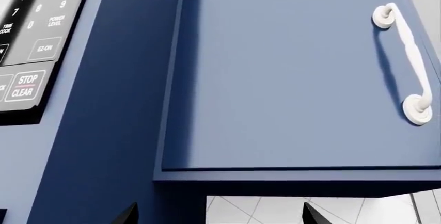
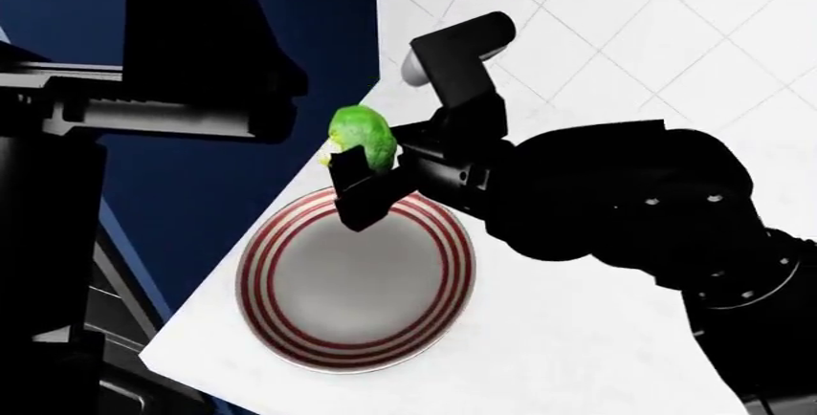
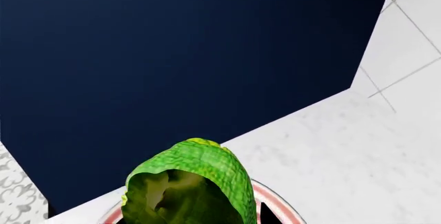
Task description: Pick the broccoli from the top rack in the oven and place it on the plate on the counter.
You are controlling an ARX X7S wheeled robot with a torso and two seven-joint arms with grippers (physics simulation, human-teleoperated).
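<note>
The right gripper (image 2: 363,171) clamps the broccoli (image 2: 362,136) above the plate's (image 2: 271,243) far rim.

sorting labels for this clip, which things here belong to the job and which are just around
In the job:
broccoli, held in the right gripper
plate
counter

Just around:
blue cabinet door with white handle
microwave keypad
tiled wall
left gripper
</note>
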